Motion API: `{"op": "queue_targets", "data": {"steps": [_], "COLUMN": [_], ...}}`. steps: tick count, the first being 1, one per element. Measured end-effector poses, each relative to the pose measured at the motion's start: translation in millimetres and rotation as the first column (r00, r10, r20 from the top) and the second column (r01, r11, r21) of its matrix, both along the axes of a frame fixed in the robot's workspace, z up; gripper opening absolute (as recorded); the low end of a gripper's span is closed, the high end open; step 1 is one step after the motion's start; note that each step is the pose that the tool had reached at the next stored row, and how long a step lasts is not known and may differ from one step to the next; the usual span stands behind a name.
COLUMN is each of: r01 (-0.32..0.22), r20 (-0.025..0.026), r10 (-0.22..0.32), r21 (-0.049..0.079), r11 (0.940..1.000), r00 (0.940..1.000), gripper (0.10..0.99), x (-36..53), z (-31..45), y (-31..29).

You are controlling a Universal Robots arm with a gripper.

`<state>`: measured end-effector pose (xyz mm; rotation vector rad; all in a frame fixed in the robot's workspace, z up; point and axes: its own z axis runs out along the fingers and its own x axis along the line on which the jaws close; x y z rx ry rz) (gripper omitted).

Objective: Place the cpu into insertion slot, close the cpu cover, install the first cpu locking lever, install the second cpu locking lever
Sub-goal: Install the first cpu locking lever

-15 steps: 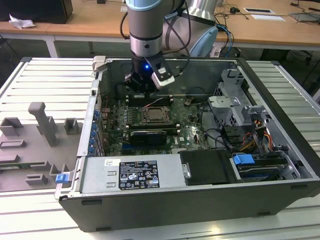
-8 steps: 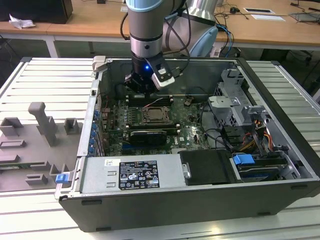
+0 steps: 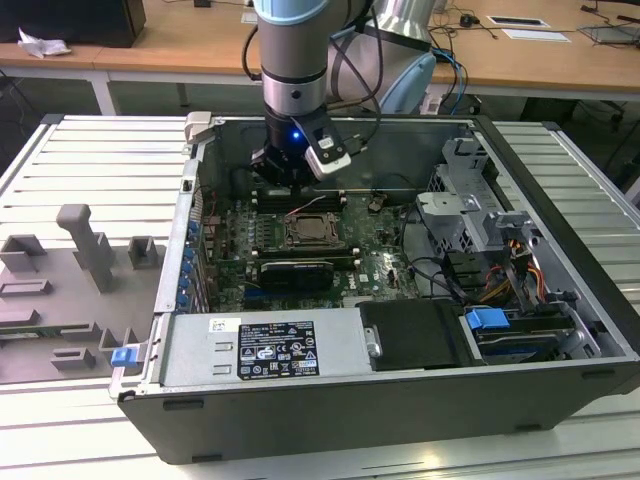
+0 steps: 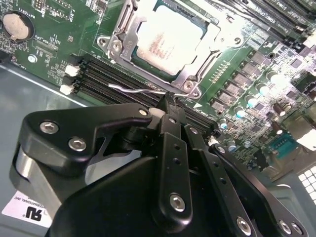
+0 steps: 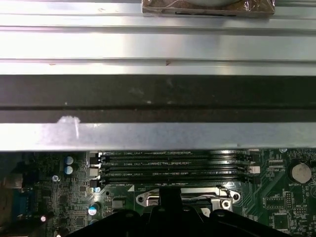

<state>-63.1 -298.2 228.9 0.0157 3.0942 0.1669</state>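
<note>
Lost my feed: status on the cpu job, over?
Gripper low, by wire lever. Cpu seated, cover down over it. Memory slots close alongside.

Pale silvery-beige top on the cpu (image 4: 170, 42), and a bright silver cpu cover (image 4: 213, 42) framing it. Green circuit board (image 4: 59, 44), speckled with silver-and-teal capacitors (image 4: 240, 112). Memory slots (image 4: 108, 79) in black stripes, the tool (image 4: 168, 103) matte black, a blue light (image 3: 294, 133) glowing, the table (image 3: 90, 150) ribbed pale grey.
</note>
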Motion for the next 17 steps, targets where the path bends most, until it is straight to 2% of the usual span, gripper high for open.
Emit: {"op": "queue_targets", "data": {"steps": [8, 17], "r01": [0.0, 0.0], "r20": [-0.0002, -0.0005], "r10": [0.0, 0.0], "r21": [0.0, 0.0], "r11": [1.0, 1.0], "r00": [1.0, 1.0], "gripper": [0.106, 0.106], "x": [10.2, 18.8], "z": [-2.2, -4.6], "y": [6.2, 6.5]}}
